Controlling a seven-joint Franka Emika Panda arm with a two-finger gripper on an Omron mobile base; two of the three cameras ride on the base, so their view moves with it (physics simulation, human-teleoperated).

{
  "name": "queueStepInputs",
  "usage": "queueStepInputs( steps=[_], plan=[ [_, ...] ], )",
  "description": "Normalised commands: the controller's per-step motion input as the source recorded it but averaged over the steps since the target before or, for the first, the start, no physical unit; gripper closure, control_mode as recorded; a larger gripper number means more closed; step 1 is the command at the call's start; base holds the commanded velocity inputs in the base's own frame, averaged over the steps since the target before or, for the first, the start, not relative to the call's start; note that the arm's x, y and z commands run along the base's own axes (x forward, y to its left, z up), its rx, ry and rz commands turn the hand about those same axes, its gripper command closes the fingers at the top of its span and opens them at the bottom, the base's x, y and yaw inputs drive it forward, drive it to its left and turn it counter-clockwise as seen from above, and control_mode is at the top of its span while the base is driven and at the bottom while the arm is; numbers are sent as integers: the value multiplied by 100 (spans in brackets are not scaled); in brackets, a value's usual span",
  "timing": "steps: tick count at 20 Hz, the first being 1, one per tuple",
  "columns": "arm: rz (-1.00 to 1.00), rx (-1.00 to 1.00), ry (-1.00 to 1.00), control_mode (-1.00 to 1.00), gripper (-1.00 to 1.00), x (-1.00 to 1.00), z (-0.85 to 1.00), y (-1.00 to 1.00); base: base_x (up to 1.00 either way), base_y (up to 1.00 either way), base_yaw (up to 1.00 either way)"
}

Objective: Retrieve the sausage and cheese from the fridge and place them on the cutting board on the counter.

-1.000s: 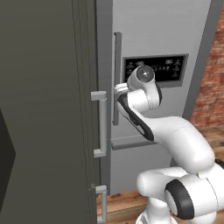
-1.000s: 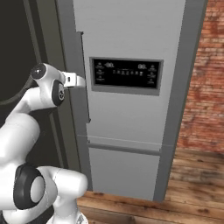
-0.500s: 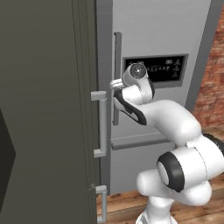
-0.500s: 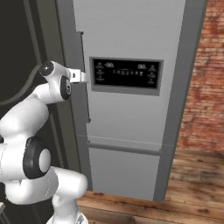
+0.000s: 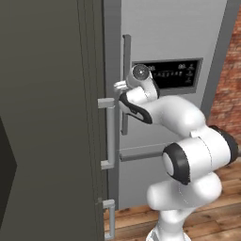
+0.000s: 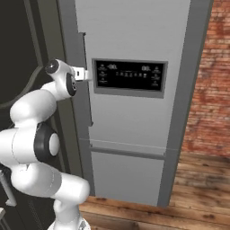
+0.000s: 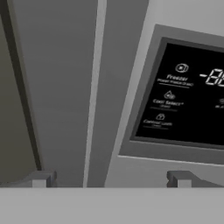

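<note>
- Now spread wide: gripper (image 7: pixel 109 177), holding nothing.
- Up close at the fridge (image 6: pixel 134 36), doors shut, long handle (image 5: pixel 126 84) at 12 o'clock.
- Black dispenser panel (image 7: pixel 188 96) at 2 o'clock.

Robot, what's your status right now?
Gripper open, empty, up at the fridge by its long handle. Fridge doors shut; food out of sight.

White arm bent and raised, hand (image 7: pixel 109 178) level (fingers spread wide)
</note>
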Motion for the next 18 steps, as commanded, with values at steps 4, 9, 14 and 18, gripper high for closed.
queueStepInputs(
  steps=[4,9,14,18],
  plan=[
    [-4,0,0,-100,-100,38,-1,0,0,0,0],
    [-3,0,0,-100,-100,53,-14,0,0,0,0],
    [0,0,0,-100,-100,56,-24,0,0,0,0],
    [-1,0,0,-100,-100,55,-22,0,0,0,0]
  ],
)
